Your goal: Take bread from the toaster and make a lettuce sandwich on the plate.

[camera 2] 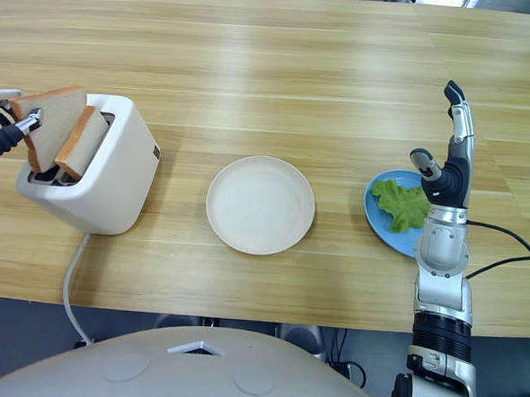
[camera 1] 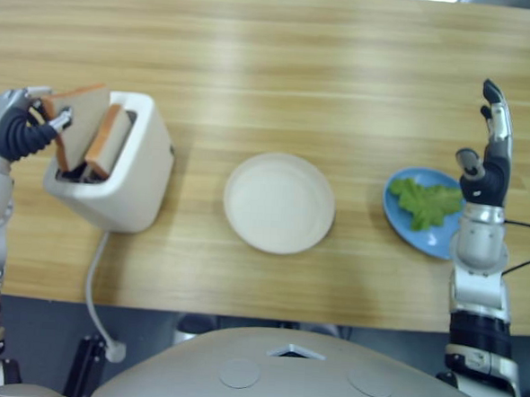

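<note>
Gripping bread [camera 1: 85,120] that leans out of the toaster [camera 1: 135,186], the left robot hand [camera 1: 22,128] is closed; the right robot hand [camera 1: 488,163] stands wide, empty, beside lettuce [camera 1: 424,201].

No lettering, number, label or sign can be read on the white boxy plastic toaster [camera 1: 131,177], the round cream plate [camera 1: 279,202], the small blue plate [camera 1: 416,237] or the pale wooden desk [camera 1: 282,74].
</note>
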`<state>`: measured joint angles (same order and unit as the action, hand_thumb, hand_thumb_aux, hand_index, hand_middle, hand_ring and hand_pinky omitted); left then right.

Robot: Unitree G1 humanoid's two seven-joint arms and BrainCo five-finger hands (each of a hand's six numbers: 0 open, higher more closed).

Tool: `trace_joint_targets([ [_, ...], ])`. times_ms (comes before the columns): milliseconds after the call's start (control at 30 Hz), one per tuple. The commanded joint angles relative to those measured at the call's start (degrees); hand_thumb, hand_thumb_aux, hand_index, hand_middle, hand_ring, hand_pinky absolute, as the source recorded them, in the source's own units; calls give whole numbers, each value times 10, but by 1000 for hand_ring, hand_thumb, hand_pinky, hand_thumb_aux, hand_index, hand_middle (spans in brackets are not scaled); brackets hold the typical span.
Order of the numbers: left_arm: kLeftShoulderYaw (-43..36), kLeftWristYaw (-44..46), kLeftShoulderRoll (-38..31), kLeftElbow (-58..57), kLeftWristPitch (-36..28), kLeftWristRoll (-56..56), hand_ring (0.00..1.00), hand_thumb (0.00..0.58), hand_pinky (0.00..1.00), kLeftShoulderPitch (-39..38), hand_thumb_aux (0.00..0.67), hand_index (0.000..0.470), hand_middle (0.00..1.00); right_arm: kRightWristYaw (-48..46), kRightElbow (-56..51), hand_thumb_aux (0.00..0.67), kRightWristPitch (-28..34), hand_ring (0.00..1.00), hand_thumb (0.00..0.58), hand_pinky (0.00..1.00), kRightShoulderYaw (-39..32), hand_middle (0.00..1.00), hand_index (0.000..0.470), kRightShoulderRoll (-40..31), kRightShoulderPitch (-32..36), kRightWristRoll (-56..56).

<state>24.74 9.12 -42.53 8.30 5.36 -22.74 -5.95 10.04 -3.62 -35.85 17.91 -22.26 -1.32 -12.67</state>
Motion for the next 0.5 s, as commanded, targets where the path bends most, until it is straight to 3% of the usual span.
trace_joint_targets([
  [33,-14,-11,-1,-13,6,-10,1000,580,1000,6,670,460,1000,-2,8,0,0,0,0,0,3,0,0,-1,-3,-3],
  [500,-6,-106,6,-19,32,-27,1000,580,1000,58,670,460,1000,-1,7,0,-2,0,0,0,-2,0,0,2,-1,-9],
])
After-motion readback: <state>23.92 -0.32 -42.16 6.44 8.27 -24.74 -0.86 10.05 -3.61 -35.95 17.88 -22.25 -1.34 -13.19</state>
